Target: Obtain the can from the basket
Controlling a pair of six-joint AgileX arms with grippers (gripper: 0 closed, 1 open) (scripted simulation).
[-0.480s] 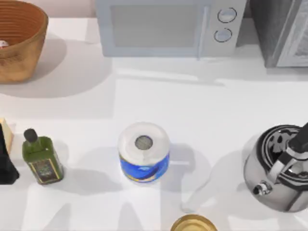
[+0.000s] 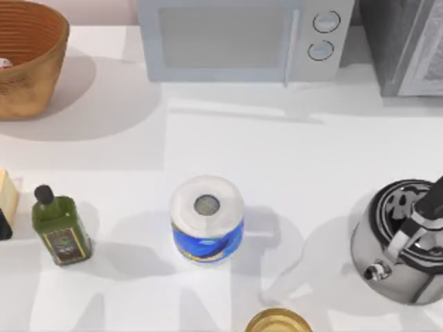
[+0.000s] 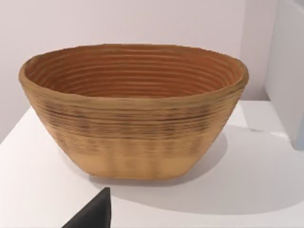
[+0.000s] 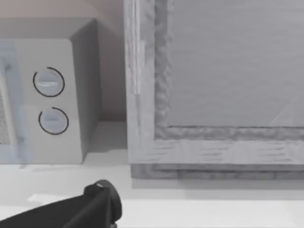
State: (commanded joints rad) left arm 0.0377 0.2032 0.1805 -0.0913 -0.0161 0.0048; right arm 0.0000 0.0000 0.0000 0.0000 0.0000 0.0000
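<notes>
Basket [image 2: 28, 76]: large round woven wicker bowl, orange-brown, ribbed inside, paler toward base; upright on counter at far left corner. Can [image 2: 4, 63]: small white-and-red patch inside basket at top view's left edge; pose cannot tell.

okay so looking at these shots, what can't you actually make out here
- Can: top view, just a sliver at the frame's left edge inside the basket; in the left wrist view the basket wall hides its floor.
- Left gripper: left wrist view, cut off by the frame edge, fingers unreadable.
- Gold disc: top view, cut by the lower edge.
- Kettle: top view, cut by the right edge.
</notes>
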